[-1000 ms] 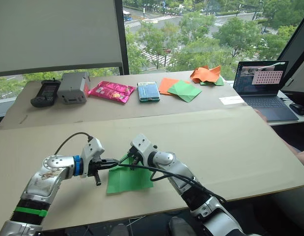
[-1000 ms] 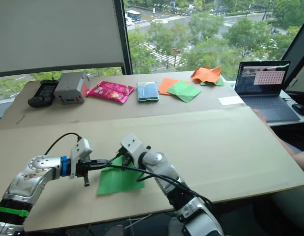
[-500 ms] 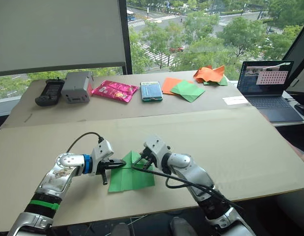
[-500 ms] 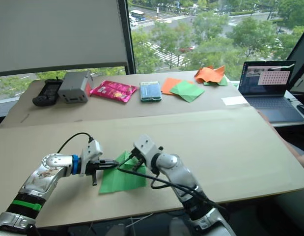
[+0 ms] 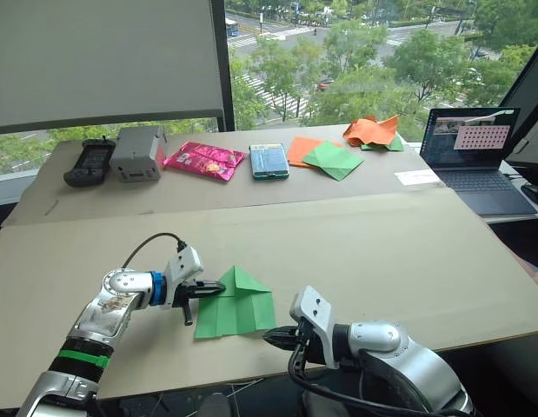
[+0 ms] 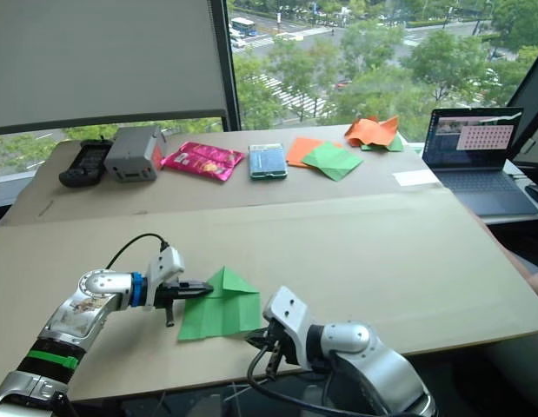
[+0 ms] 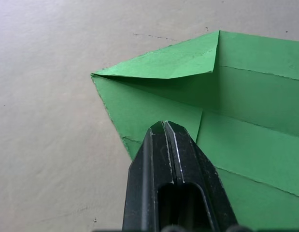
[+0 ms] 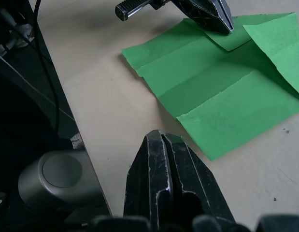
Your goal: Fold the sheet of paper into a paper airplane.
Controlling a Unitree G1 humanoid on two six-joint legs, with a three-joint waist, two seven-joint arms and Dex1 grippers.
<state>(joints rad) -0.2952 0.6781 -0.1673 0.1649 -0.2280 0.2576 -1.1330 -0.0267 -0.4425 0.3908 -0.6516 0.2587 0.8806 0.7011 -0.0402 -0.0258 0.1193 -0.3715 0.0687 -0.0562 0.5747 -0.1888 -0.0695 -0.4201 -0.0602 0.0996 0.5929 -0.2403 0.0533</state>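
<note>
Left claw (image 5: 218, 287) closed, tip pressing sheet of paper (image 5: 238, 306) at its 9 o'clock edge. Right claw (image 5: 270, 337) closed, empty, off sheet at 5 o'clock. Keep pin firm while creasing corner flaps.

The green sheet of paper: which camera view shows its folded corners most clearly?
The left wrist view: the sheet of paper shows flaps and creases close up under the left gripper. Eye views show its pointed outline; the right wrist view, its rear creases.
</note>
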